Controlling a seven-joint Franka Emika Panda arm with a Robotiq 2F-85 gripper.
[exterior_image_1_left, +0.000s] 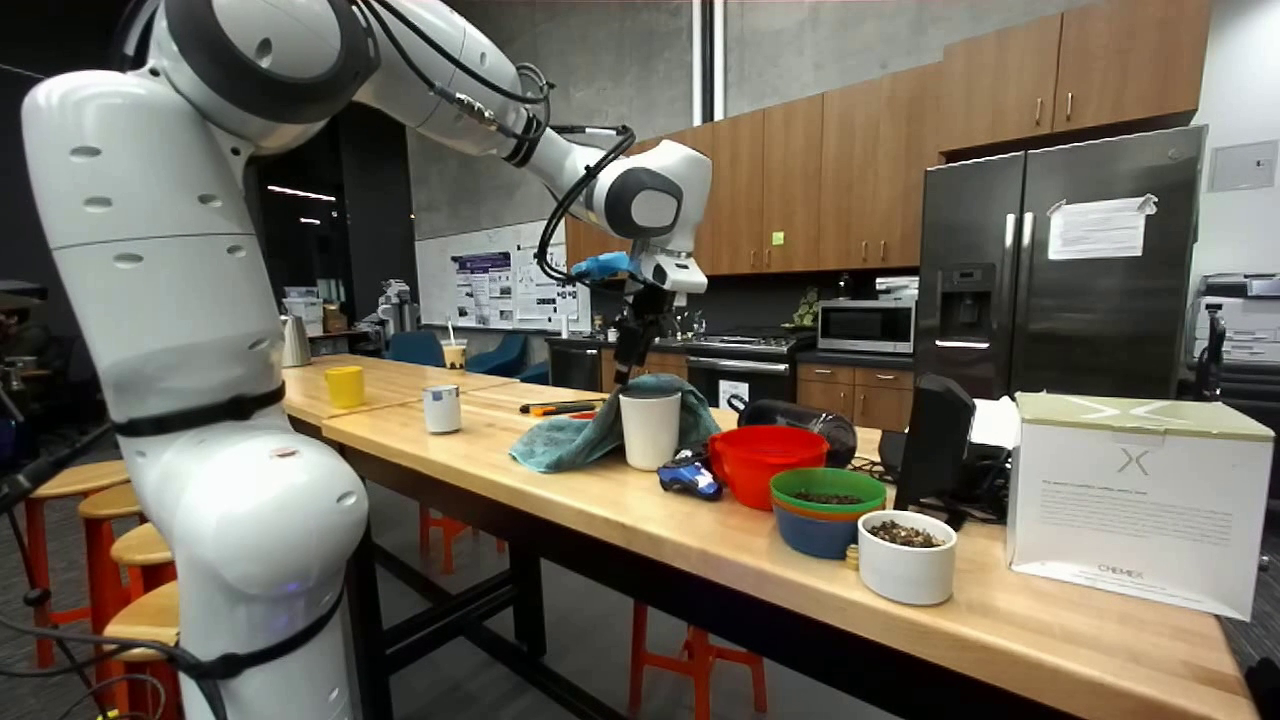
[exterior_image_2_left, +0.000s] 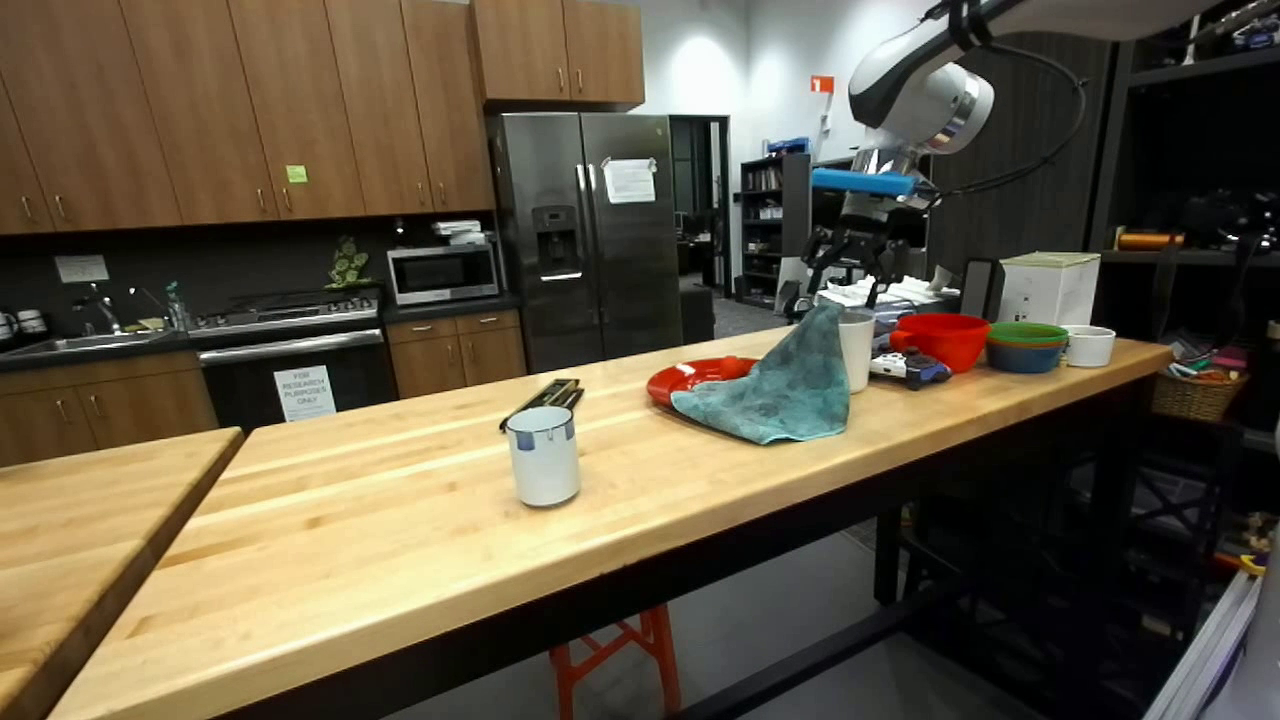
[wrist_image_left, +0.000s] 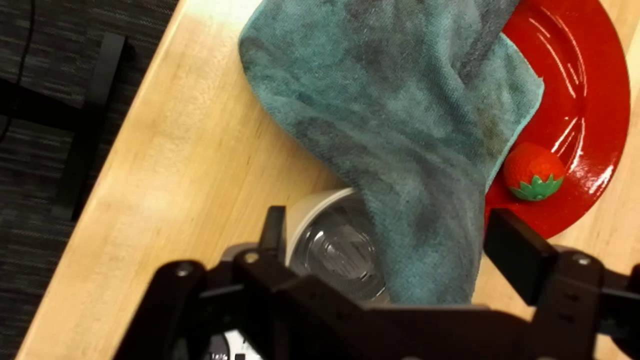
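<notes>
My gripper (wrist_image_left: 392, 235) is open, its fingers wide apart and nothing held between them. It points down above a white cup (wrist_image_left: 299, 212) and a teal-grey towel (wrist_image_left: 380, 100); it also shows in both exterior views (exterior_image_1_left: 622, 372) (exterior_image_2_left: 838, 290). The cup stands upright in both exterior views (exterior_image_1_left: 650, 435) (exterior_image_2_left: 857, 352). The towel (exterior_image_2_left: 775, 400) rises from the table and drapes over the cup's rim, covering part of its mouth. In the wrist view one fingertip is beside the cup and the other is past the towel, over a red plate (wrist_image_left: 595, 110). A toy strawberry (wrist_image_left: 534, 170) lies on the plate.
Beside the cup are a blue-white game controller (exterior_image_1_left: 692, 476), a red bowl (exterior_image_1_left: 760, 465), stacked green and blue bowls (exterior_image_1_left: 825, 520), a white bowl (exterior_image_1_left: 905, 570) and a dark clear jar (exterior_image_1_left: 795, 415). A white mug (exterior_image_2_left: 543, 460), black-orange tools (exterior_image_1_left: 562, 407) and a Chemex box (exterior_image_1_left: 1140, 520) also stand here.
</notes>
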